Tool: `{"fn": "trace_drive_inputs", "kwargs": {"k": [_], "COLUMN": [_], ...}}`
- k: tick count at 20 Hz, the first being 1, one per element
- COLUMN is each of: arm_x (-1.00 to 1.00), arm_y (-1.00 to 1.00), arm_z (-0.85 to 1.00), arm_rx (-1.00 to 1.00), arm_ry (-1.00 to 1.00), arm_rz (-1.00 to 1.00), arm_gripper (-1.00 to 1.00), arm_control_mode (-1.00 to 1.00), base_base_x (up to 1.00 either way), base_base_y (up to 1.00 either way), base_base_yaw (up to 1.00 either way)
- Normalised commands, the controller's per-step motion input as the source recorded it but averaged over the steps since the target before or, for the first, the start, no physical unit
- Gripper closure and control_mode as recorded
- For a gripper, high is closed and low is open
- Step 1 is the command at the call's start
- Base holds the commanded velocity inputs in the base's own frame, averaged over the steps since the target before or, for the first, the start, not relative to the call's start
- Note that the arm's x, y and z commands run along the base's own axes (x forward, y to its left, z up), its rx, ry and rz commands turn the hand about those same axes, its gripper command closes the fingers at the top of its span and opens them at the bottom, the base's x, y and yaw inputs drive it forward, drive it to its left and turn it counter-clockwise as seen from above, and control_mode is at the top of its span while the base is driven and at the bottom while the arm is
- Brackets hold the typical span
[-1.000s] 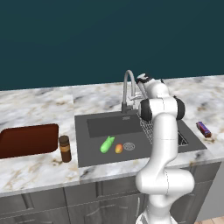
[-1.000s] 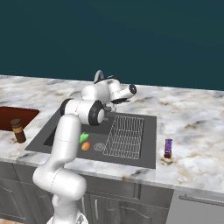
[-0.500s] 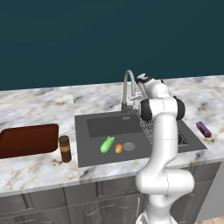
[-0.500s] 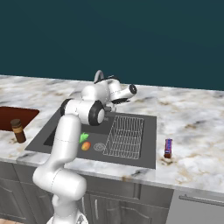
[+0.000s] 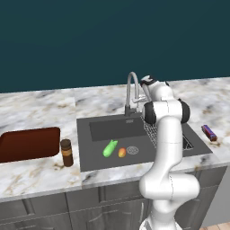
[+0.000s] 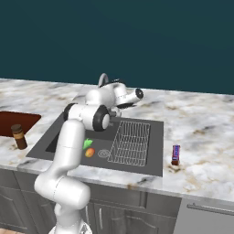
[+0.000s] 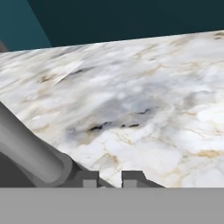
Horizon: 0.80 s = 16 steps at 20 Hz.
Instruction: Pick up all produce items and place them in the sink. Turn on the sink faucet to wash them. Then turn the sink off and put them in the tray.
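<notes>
We take the sink [image 5: 90,148] as our landmark. In its basin lie the green cucumber [image 5: 110,148] and, just beside it on the drain side, the orange fruit [image 5: 121,152]. The faucet [image 5: 131,92] rises at the sink's back rim, and our gripper [image 7: 109,178] sits right by it — jaws closed nearly together, with nothing visible between them. The tray [image 5: 28,143] rests on the counter left of the sink, beyond a brown jar [image 5: 66,152].

Two cameras behind the arm, left and right, look forward and down, sharing the sink [image 5: 96,148] and marble surface [image 6: 205,132]. The hand camera skims close over that surface.
</notes>
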Motion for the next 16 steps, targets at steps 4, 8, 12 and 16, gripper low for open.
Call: {"fn": "trace_drive_inputs", "kwargs": {"k": [4,8,12,16], "arm_x": [0.00,0.00,0.00,0.00], "arm_y": [-0.43,-0.55,-0.61,-0.57], "arm_z": [-0.11,-0.16,-0.22,-0.27], "arm_rx": [0.08,0.11,0.11,0.09], "arm_ry": [0.00,0.00,0.00,0.04], "arm_rz": [0.00,0.00,0.00,0.00], "arm_gripper": [1.00,1.00,1.00,1.00], "arm_control_mode": [-1.00,-1.00,-1.00,-1.00], "base_base_x": [0.00,0.00,0.00,0.00], "base_base_y": [0.00,0.00,0.00,0.00], "base_base_yaw": [0.00,0.00,0.00,0.00]}}
